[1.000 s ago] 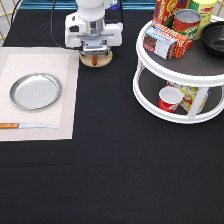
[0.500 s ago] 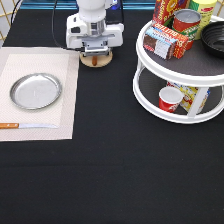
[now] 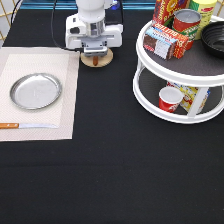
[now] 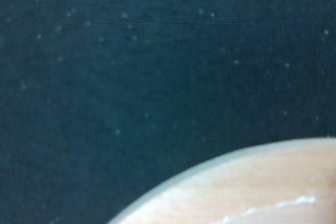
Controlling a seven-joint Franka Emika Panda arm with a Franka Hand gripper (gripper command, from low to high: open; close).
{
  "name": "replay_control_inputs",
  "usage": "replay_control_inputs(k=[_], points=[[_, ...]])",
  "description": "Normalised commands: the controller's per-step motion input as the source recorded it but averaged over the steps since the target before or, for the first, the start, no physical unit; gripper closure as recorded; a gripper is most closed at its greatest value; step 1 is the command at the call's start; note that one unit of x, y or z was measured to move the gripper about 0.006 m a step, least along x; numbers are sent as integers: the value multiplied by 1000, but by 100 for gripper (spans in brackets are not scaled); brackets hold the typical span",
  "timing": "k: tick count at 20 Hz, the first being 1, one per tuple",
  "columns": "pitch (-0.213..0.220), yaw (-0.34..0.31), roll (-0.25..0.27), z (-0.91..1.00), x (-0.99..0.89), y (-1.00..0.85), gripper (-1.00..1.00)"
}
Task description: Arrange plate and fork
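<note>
The shiny silver plate lies on a pale placemat at the exterior view's left. My gripper hangs low over a round tan wooden coaster near the exterior view's top, to the right of the placemat's upper corner. The hand's white body covers only the coaster's back edge. In the wrist view, the coaster's pale rim fills one corner over black cloth. The fork is hidden or out of view.
A wooden-handled knife with a flat silver blade lies along the placemat's lower edge. A white two-tier turntable stands at the right with boxes, cans, a black bowl and a red cup. Black cloth covers the table.
</note>
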Motion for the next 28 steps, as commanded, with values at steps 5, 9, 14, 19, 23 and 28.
replay_control_inputs(k=[5, 9, 14, 19, 23, 28], points=[[-43, 0, 0, -59, -5, -6, 100], [-32, 2, 7, 374, -10, -144, 100], [-89, 5, 88, 943, -80, -487, 100], [-115, 5, 116, 423, -42, -779, 100], [-79, 0, 129, 220, -39, -876, 100], [-21, -1, 156, 181, 0, -834, 100]])
